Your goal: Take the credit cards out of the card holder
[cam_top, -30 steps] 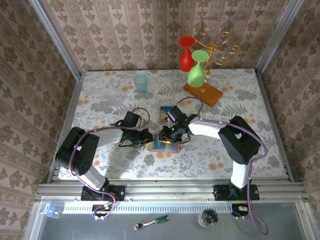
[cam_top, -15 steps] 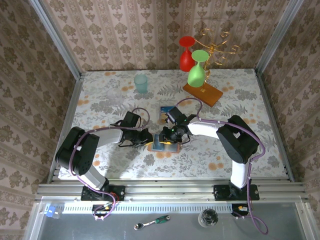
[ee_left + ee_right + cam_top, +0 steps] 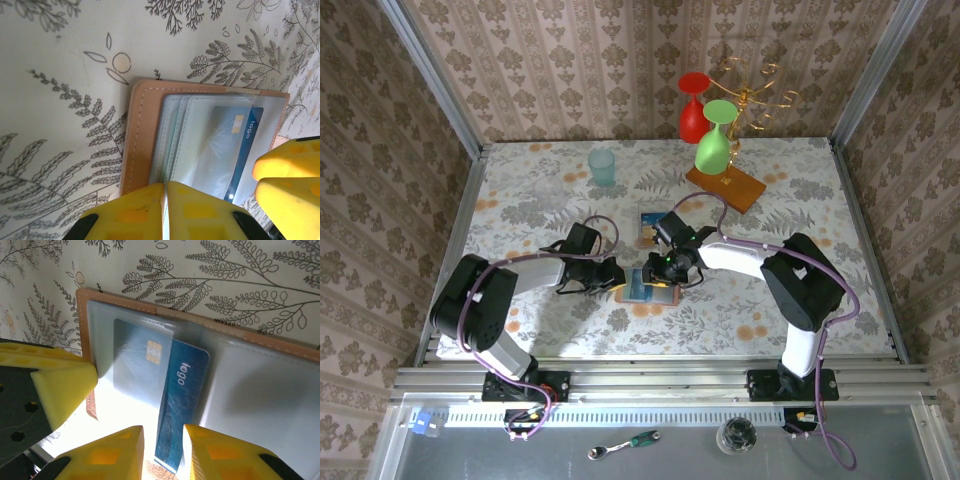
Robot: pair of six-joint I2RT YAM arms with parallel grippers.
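Teal cup (image 3: 602, 166), red goblet (image 3: 693, 105), green goblet (image 3: 714, 143), wooden base (image 3: 725, 188).

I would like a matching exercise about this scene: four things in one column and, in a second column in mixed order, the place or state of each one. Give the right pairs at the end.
Things:
1. blue card
2. card holder
3. green glass
4. cup

Places or states:
a. at the gold rack, beside a red glass
b. lying open on the table
c. partly out of a clear pocket
d. standing upright near the table's far edge

Pairs: 1-c, 2-b, 3-a, 4-d
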